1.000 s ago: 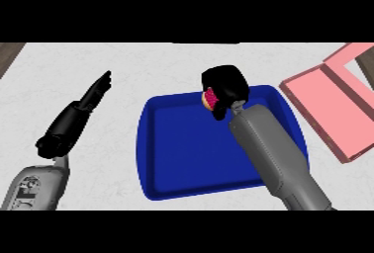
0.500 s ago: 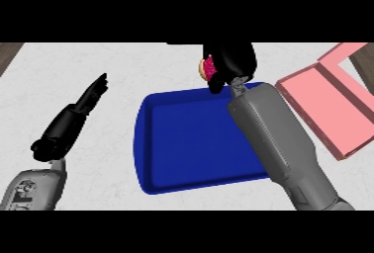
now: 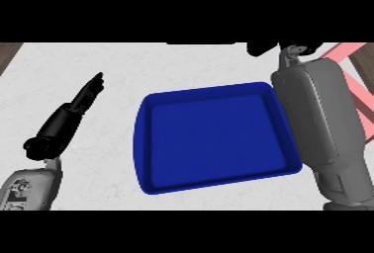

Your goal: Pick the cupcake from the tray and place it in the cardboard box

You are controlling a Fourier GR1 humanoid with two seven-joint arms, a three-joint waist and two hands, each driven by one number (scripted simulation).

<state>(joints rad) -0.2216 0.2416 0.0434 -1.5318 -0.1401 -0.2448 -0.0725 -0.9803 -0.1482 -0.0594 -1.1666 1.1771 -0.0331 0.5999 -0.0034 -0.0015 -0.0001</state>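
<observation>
Black and slender, the left robot hand (image 3: pixel 86 94) lies at the view's left over the pale, faintly marbled surface (image 3: pixel 182 62), its fingers straight and together, pointing up and away; it holds nothing and touches nothing, resting well apart from the work. Next to the right comes the deep blue rectangular plastic tray (image 3: pixel 213 136), shallow-walled and sitting flat in the middle of the view, and nothing shows inside it: the cupcake is not on the tray. Just beside the tray's right edge the grey right forearm (image 3: pixel 321 123) runs from the lower edge steeply upward, overlapping the tray's right rim. At its far end the right robot hand (image 3: pixel 272 47) is only a dark patch cut off by the upper limit of the view, so I cannot tell whether its fingers are curled or straight, nor see what it carries. The cupcake itself appears nowhere in view; my guess is that it sits hidden in that hand, but the picture does not confirm this. Farthest right, partly behind the forearm, a pink flat-sided cardboard box (image 3: pixel 355 74) shows only as slanted panels at the edge. Judging by the bare tray, the lifting step looks done and the carry is in hand; the next move calls for swinging the right hand rightward over the box's opening, lowering, then releasing inside its walls.
</observation>
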